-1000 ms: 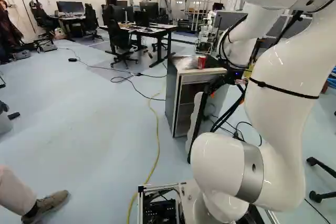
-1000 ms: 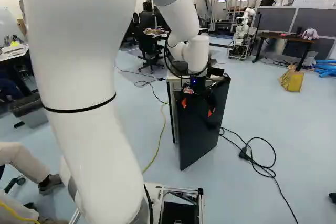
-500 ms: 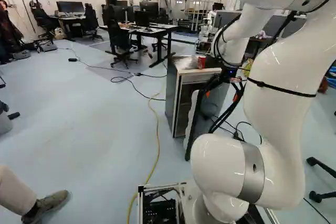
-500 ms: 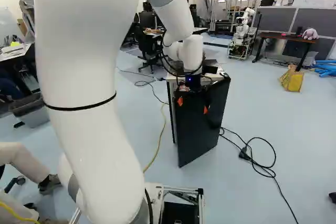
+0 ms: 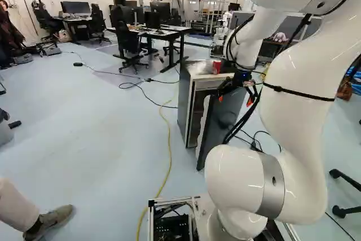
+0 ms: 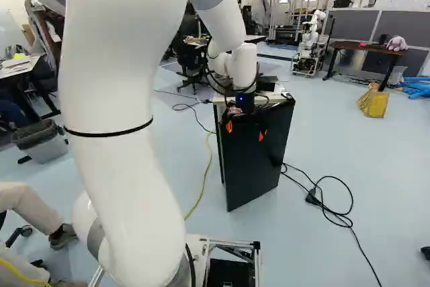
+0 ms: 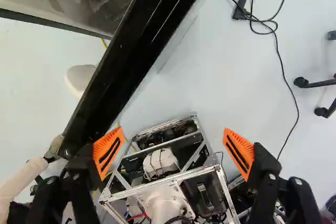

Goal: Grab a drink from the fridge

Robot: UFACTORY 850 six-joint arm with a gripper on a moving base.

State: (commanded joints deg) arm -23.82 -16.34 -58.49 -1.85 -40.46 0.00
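Well, the end effector (image 6: 245,132) stands wide open near the black door (image 6: 254,166) of the mini fridge (image 5: 184,103); that door is ajar; a red drink can (image 5: 216,68) stands upright on top of the fridge, just beside some crumpled clear plastic (image 5: 201,67); whether the end effector touches the door, I cannot tell.

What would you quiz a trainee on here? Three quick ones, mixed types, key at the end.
1. True or false: the fridge has its door open.
2. Where does the red can stand?
a) on a desk
b) on top of the fridge
c) on the floor
3. Fill in: the gripper has its two fingers standing ____ (apart/together).

Key: 1 true; 2 b; 3 apart
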